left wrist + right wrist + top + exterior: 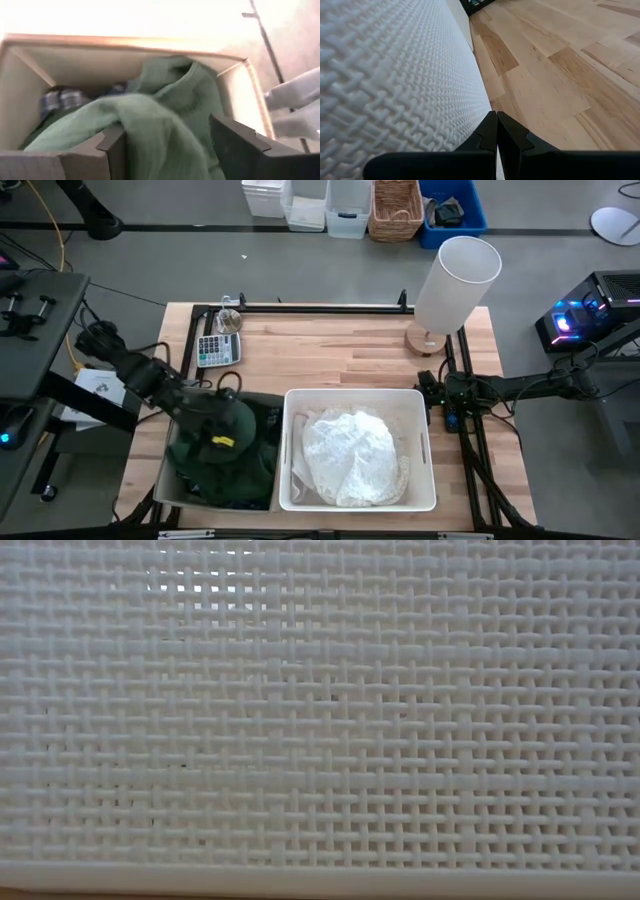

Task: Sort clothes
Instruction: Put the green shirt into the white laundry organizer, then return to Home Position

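A dark green garment [245, 465] lies heaped in the beige bin [165, 485] at the table's near left, on top of a blue-white plaid shirt [52, 100]. My left gripper [224, 436] is open above this heap, pointing down into the bin. A raised fold of the green garment [160, 125] lies between its fingers [114, 147]. White garments [350, 455] fill the white plastic bin [425, 450] beside it. My right gripper [497, 131] is shut and empty, low over the table beside the white bin's right wall [395, 75]. My left gripper comes from above, its open fingers on either side of a fold of the dark green garment [150, 145], which rests on the heap in the beige bin. I cannot tell whether the fingers touch the cloth.
A white cylinder lamp [452, 280] stands on the table's far right. A calculator [217, 348] and a small shiny object [227, 320] lie at the far left. Bare wood [340, 350] lies behind the bins. The white bin's woven wall [320, 720] fills the low view.
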